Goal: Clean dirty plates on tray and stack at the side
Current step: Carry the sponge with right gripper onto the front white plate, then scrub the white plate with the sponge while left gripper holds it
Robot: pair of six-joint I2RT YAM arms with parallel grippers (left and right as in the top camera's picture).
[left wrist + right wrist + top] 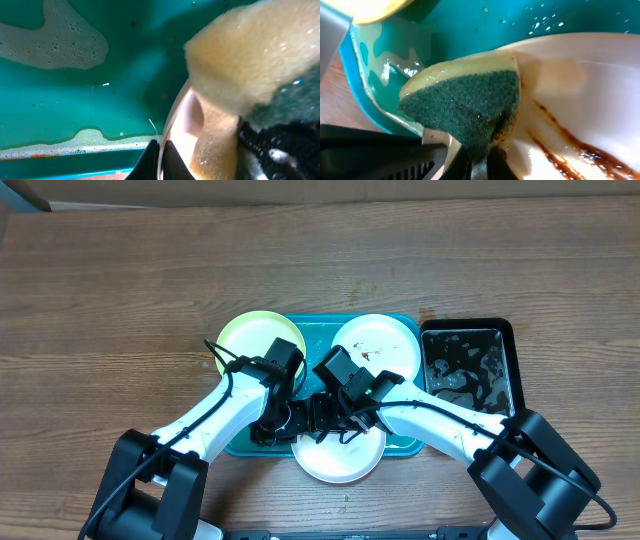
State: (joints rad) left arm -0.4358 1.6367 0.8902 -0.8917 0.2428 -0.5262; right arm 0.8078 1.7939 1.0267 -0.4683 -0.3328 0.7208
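On the teal tray (310, 340) a pale yellow-green plate (245, 335) lies at the back left. A white plate (385, 340) with brown smears lies at the back right. A second white plate (340, 458) hangs over the tray's front edge. My left gripper (161, 145) is shut on this plate's rim (180, 125). My right gripper (479, 150) is shut on a yellow sponge (465, 100), green scouring side up, and presses it on the plate (590, 85) beside brown sauce streaks (570, 150). Both grippers, left (285, 420) and right (330, 420), meet over the tray's front.
A black rectangular tub (467, 365) of foamy water stands right of the tray. Soap foam patches (60, 40) lie on the wet tray floor (75, 100). Wooden table surrounds the tray.
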